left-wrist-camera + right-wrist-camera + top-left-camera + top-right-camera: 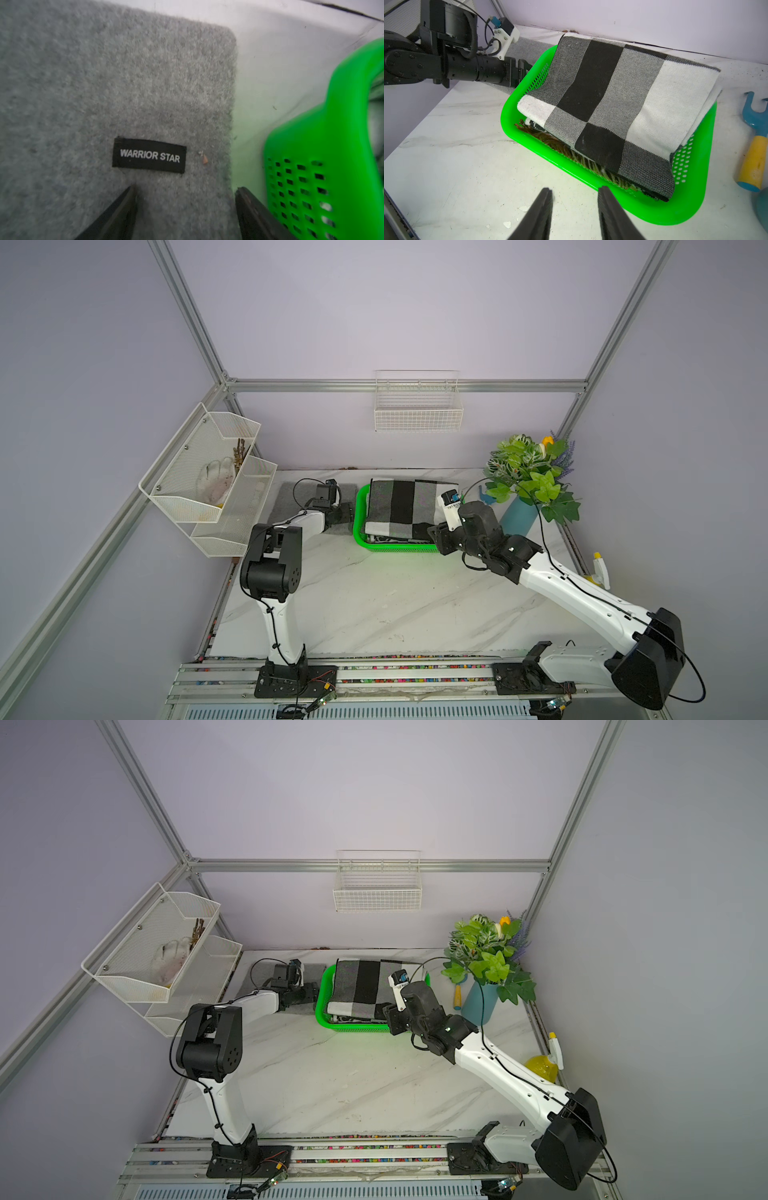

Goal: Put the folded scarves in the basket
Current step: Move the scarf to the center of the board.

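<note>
Far left, the white mesh rack (208, 489) hung on the left wall at the table's (374, 605) left edge, crowding that side. You had your left gripper (186, 188) low over the grey mat (104, 83), released, jaws spread wide with nothing between them. One finger was over the mat near its WARRIOR STAR label (149, 155). The other was over the narrow bare strip between the mat's right edge and the basket (685, 209). That strip was tight: the finger sat just beside the green perforated wall, contact or not I couldn't tell. The folded scarf (612, 99), black, grey and white check, lay in the basket and about filled it. Its far edge rode over the back rim toward the wall, and its fringe was tucked inside along the near rim. Your right gripper (575, 188) hung by the basket's near rim toward its right end. Its jaws were apart and gripped nothing, tips over bare table just short of the green edge. Right of the basket lay a blue-and-yellow hand tool (753, 145), close by. Next came the blue vase of greenery (517, 516), then a yellow spray bottle (540, 1067) at the table's right edge. Between the basket and your arm bases ran broad bare marble, room for both arms.
</note>
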Controlling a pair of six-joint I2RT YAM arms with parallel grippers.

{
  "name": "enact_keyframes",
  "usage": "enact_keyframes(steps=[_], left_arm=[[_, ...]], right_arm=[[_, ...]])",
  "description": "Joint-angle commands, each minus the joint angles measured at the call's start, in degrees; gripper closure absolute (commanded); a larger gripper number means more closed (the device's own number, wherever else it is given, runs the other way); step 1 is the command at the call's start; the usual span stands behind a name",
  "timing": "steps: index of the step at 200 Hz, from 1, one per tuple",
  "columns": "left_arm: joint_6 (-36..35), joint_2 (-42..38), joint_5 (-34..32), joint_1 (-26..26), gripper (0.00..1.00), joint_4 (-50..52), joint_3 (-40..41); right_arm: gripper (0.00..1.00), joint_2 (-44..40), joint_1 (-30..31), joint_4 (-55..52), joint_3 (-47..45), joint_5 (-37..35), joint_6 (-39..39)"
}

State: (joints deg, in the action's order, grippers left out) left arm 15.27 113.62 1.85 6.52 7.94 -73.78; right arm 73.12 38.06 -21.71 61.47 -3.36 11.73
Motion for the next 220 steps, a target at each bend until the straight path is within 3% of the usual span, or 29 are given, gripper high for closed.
enact_keyframes(steps=[1,49,71,81,105,157,220], left_arm=[[-0.3,-0.4,-1.9,1.1,0.23,4.7,-1.0],[3.9,3.0,-4.1,1.2,0.26,13.8,-2.4],[4.4,4.0,-3.7,1.1,0.39,14.7,-2.1],[4.3,3.9,-3.2,1.1,0.49,14.7,-1.8],[4.5,4.7,-0.4,1.1,0.57,16.2,-1.7],[8.5,-3.3,3.7,1.2,0.56,11.5,12.6],[11.3,-13.7,2.1,5.2,0.54,10.3,25.7]], right_arm=[[0.59,-1.8,0.4,1.6,-0.7,-1.0,0.7],[0.58,-2.7,0.5,1.9,-1.0,0.2,0.8],[0.58,-3.9,0.5,2.5,-1.6,-0.1,0.9],[0.58,-4.3,0.5,2.5,-1.7,0.0,0.8],[0.58,-5.1,0.5,2.6,-2.0,0.5,0.9],[0.58,-6.7,0.5,3.5,-2.8,2.1,1.3],[0.58,-8.7,0.5,4.5,-4.4,5.6,2.4]])
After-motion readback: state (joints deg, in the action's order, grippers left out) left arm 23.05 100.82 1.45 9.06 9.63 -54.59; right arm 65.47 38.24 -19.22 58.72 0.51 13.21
